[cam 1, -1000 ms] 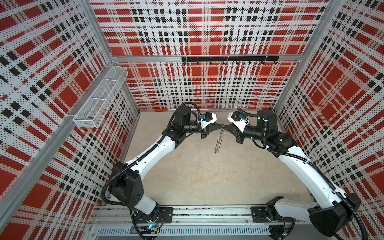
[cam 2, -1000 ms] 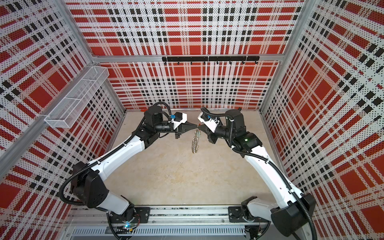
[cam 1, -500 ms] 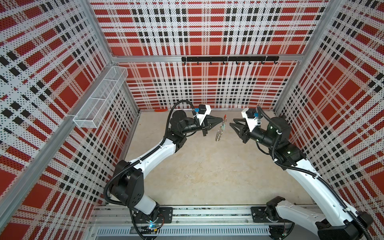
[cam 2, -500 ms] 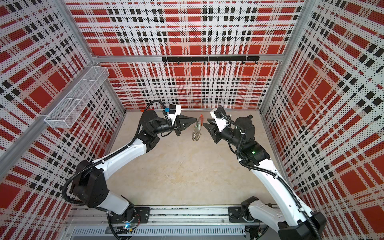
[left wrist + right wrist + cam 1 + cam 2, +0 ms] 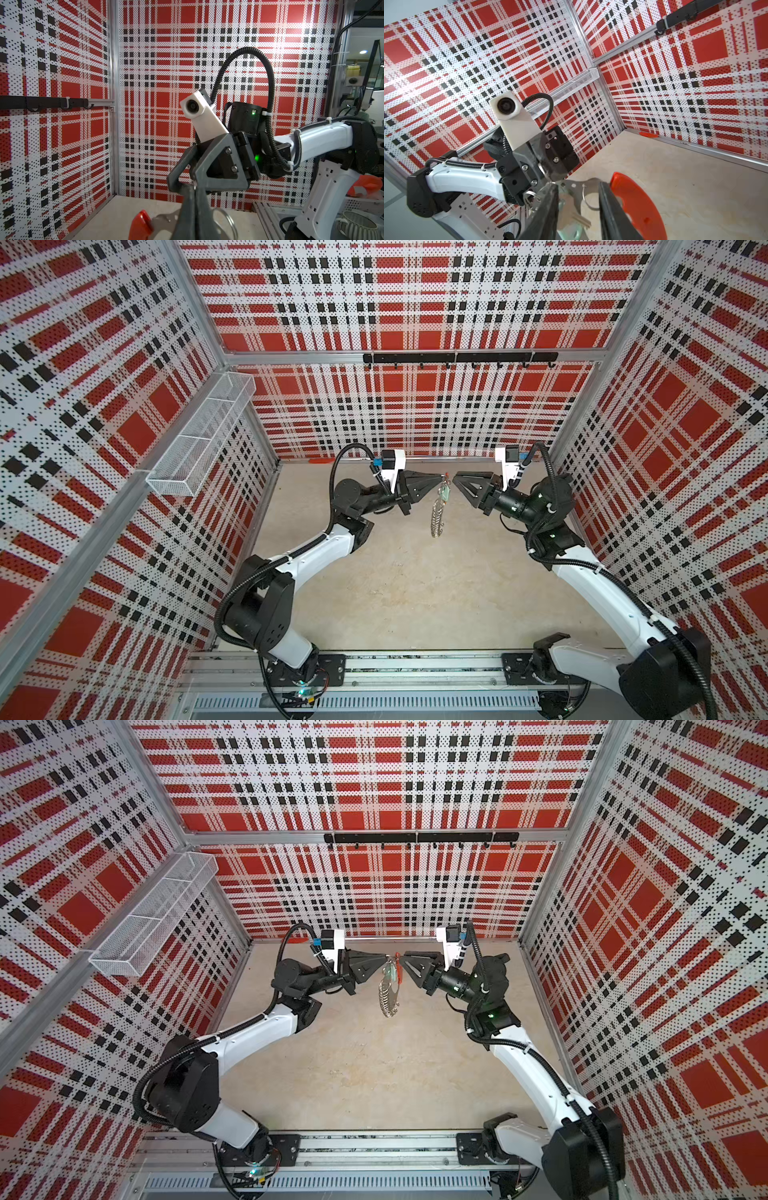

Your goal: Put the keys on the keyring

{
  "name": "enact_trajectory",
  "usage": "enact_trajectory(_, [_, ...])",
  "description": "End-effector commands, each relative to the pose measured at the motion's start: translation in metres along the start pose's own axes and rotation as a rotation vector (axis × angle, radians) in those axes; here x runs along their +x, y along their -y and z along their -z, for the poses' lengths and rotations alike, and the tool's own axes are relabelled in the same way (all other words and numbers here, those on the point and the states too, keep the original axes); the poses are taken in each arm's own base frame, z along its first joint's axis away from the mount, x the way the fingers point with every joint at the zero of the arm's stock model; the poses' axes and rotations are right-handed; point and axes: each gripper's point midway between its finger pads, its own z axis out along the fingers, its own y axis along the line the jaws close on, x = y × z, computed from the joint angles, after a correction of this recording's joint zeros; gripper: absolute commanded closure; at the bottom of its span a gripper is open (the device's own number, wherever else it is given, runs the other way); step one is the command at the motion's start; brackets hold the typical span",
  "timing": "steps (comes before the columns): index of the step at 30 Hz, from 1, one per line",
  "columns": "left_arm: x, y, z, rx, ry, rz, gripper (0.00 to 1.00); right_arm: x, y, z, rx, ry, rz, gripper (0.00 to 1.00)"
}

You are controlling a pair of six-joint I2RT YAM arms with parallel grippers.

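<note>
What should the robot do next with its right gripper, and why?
Probably bring the right gripper in to the keyring and close it. Its jaws stand apart, gripping nothing, while the left gripper, shut on the keyring, holds it above the table. The keys seem to hang from the keyring already, but the right one doesn't look finished here.

Surface: you are looking at a pale beige, stone-like tabletop (image 5: pixel 415 593) that is lying flat between the plaid walls and showing faint scuffs and specks.
Landmark: a metal mounting rail (image 5: pixel 415 668) is running along the tabletop's near edge.
Lying on it: an orange-red strip (image 5: pixel 322 460) is resting flat on the tabletop.
Strip's place: it is sitting at the edge farthest from the mounting rail, touching the foot of the back wall, opposite the rail's left half.
</note>
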Motion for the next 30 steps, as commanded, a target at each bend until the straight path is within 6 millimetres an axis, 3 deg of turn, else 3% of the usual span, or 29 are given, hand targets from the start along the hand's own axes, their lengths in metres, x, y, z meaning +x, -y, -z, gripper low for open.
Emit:
enact_trajectory(1, [-0.019, 0.004, 0.002, 0.001, 0.068, -0.041, 1.00, -0.013, -0.022, 0.000, -0.110, 0.040, 0.004, 0.64])
enact_trajectory(22, [-0.030, -0.002, 0.009, -0.032, 0.100, -0.056, 1.00, 0.006, -0.032, -0.023, -0.175, -0.026, 0.010, 0.64])
enact_trajectory(30, [-0.035, -0.003, 0.011, -0.041, 0.110, -0.063, 1.00, 0.008, -0.032, -0.024, -0.173, -0.030, 0.023, 0.81])
